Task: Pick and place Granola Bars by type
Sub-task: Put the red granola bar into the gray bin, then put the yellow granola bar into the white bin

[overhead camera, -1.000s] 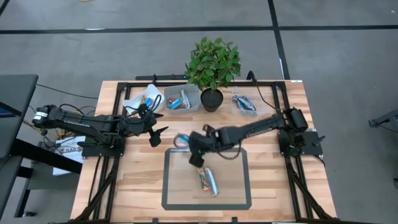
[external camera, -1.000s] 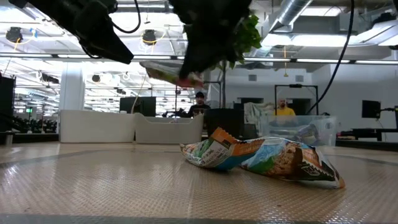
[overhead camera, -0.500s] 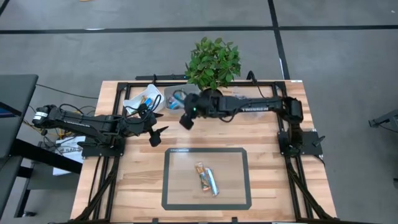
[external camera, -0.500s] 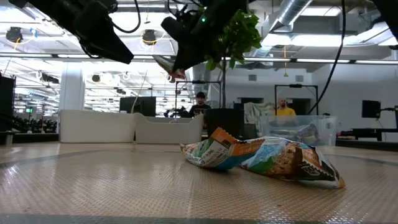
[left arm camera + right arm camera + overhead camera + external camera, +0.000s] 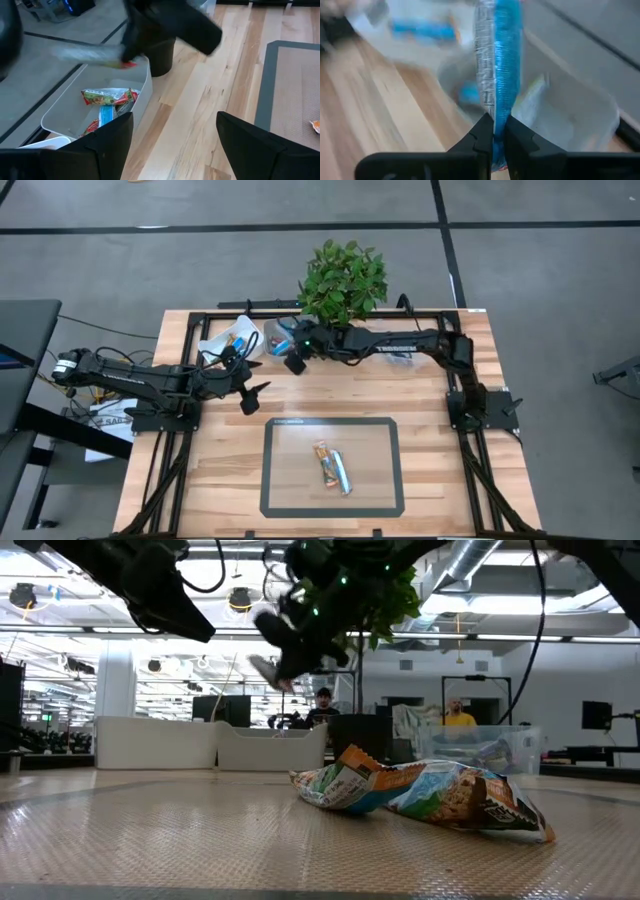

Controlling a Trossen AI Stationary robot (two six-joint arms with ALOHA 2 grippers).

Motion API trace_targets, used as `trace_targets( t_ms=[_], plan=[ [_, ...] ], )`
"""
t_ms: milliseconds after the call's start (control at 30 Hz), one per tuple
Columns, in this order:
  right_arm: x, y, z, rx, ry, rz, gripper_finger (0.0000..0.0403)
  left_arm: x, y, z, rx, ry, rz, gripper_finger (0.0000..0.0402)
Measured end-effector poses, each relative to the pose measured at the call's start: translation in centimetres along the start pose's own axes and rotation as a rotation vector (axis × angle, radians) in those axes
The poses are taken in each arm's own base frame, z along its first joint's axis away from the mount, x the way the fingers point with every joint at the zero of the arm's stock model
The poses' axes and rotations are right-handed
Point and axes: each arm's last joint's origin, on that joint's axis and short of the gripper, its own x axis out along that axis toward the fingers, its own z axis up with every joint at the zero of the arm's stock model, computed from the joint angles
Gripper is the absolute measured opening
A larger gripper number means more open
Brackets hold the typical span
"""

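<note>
My right gripper (image 5: pixel 291 353) hovers over the middle translucent tub (image 5: pixel 281 330) at the table's far side, shut on a bright blue foil bar (image 5: pixel 500 50). In the left wrist view that bar (image 5: pixel 95 52) hangs blurred above the tub (image 5: pixel 60 112), which holds several wrapped bars (image 5: pixel 107 97). Two more bars (image 5: pixel 332 465) lie flat on the grey mat (image 5: pixel 385 505); in the low view they (image 5: pixel 420 790) lie side by side. My left gripper (image 5: pixel 256 394) waits open, raised over the table left of the mat. My right gripper pinches the blue bar at one end (image 5: pixel 496 120) between its two fingers, which close on the flat sides of the wrapper. The bar is lifted clear and sticks out beyond the fingertips (image 5: pixel 484 127), above the tub.
A potted plant (image 5: pixel 342 280) stands just right of the middle tub, close to my right arm. A left tub (image 5: pixel 228 340) and a right tub (image 5: pixel 393 347) flank it along the far edge. Bare wood lies between the tubs and the mat.
My right gripper has risen from beside the mat's far left corner and swung toward the table's far edge, carrying the blue bar with it until it stands over the middle tub. It has stayed shut on the bar. The two bars on the mat have not moved.
</note>
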Motion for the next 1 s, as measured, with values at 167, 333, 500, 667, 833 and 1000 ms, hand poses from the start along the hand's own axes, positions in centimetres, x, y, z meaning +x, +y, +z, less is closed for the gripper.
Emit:
trace_targets(
  t_ms=[167,333,500,667,833,1000],
  plan=[
    [2.5,-0.5,-1.5,-0.007,0.056,-0.040,0.0022,0.0,0.0,0.0,0.000,0.000,0.002,0.0278],
    [3.9,-0.9,-2.0,0.015,0.047,-0.080,0.0026,0.0,0.0,0.0,0.000,0.000,0.001,0.0278],
    [4.3,-1.3,-2.0,0.035,0.051,-0.074,0.0063,0.0,0.0,0.0,0.001,0.001,0.001,0.0278],
    [4.4,-1.4,-2.0,0.039,0.048,-0.076,0.0127,0.0,0.0,0.0,0.001,0.001,0.001,0.0278],
    [4.3,-1.3,-1.9,0.039,0.045,-0.067,0.0185,0.0,0.0,0.0,0.002,0.001,0.001,0.0278],
    [2.8,0.7,-0.8,0.018,0.037,0.064,0.0220,0.0,0.0,0.0,0.001,0.001,0.001,0.0278]
  ],
)
